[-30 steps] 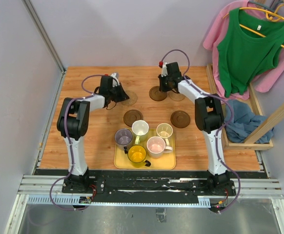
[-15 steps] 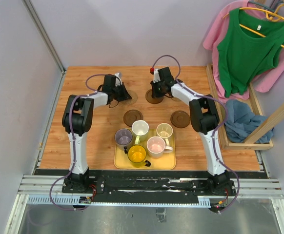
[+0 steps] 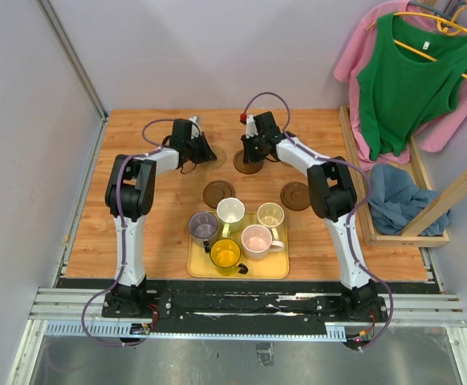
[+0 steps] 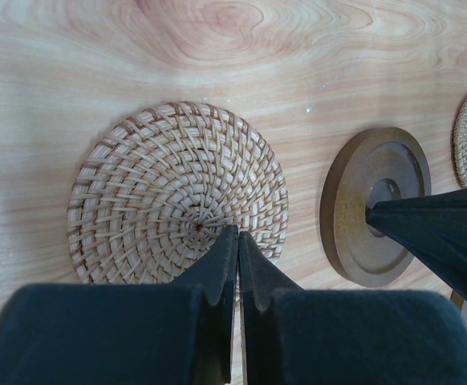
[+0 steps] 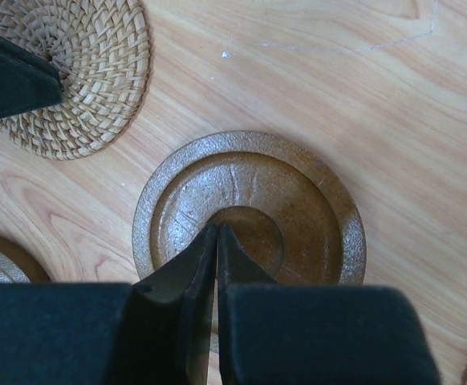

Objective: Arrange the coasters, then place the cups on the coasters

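Left end effector [image 4: 238, 241] is sitting closed, tips over the centre of the woven tan coaster [image 4: 169, 184] on the counter [image 4: 217, 48]. Right end effector [image 5: 217, 234] is sitting closed over the dark brown coaster [image 5: 298, 216]. Five cups [image 3: 256, 238] are standing in the yellow tray [image 3: 272, 266].

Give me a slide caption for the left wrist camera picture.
Shut left claw poised over a woven coaster, with a brown coaster lying apart to its right.
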`<move>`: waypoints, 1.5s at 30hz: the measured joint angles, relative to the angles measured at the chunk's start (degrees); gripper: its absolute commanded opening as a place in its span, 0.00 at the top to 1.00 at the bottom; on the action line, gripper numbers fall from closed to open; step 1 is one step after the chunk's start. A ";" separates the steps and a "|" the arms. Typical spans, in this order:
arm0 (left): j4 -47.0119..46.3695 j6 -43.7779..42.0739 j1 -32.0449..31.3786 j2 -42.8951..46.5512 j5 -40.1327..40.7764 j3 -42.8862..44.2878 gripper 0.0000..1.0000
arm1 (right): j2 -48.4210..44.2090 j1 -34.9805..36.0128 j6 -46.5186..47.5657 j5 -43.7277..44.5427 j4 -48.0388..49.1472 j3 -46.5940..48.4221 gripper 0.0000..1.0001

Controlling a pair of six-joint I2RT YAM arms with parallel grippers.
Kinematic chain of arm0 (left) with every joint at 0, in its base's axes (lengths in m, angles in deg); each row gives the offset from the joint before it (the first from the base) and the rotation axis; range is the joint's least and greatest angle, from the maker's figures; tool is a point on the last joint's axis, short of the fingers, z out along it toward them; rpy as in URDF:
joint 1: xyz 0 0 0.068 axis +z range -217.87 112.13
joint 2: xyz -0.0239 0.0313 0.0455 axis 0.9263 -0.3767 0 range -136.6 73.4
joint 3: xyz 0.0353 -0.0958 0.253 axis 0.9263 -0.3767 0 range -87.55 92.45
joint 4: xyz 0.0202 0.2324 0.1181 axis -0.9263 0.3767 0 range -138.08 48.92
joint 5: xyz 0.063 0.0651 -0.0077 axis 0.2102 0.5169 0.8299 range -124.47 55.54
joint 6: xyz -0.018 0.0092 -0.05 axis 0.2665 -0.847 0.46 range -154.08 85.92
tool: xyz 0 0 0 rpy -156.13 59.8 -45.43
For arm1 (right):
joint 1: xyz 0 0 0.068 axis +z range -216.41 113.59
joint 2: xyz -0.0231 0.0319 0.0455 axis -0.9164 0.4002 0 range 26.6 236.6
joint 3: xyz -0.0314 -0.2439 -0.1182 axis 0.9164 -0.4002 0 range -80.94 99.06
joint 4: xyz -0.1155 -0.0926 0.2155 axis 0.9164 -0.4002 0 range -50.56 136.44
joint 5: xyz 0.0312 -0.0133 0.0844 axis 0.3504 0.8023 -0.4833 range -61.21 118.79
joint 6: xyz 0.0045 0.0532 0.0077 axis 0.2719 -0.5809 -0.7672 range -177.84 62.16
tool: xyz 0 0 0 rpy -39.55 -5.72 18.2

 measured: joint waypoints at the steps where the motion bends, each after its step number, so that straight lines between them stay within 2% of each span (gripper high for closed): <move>1: 0.00 -0.02 0.00 -0.20 0.09 0.26 0.95 | 0.17 0.00 0.02 0.00 -0.09 0.33 0.95; 13: -1.97 -0.28 0.02 2.10 -0.79 -1.55 0.94 | -1.11 0.00 2.01 1.11 -1.27 0.81 0.81; 19: -4.50 -0.79 0.02 11.41 -1.60 -6.49 0.93 | -11.21 0.00 2.32 1.84 1.05 -6.69 0.73; 23: -6.23 -1.70 0.02 17.66 -2.14 -11.56 0.98 | -19.08 0.00 2.25 4.02 3.96 -13.70 0.72; 31: -4.66 -4.48 -1.25 20.87 -2.03 -21.75 0.99 | -28.15 -0.22 0.68 10.58 5.73 -27.58 0.82; 39: -3.56 -7.61 -4.83 20.85 -2.01 -22.56 1.00 | -31.58 -5.33 -4.79 10.01 6.43 -37.48 0.90; 45: -1.84 -7.98 -5.38 20.74 -1.53 -22.62 0.99 | -32.48 -7.39 -6.49 9.90 6.56 -41.24 0.93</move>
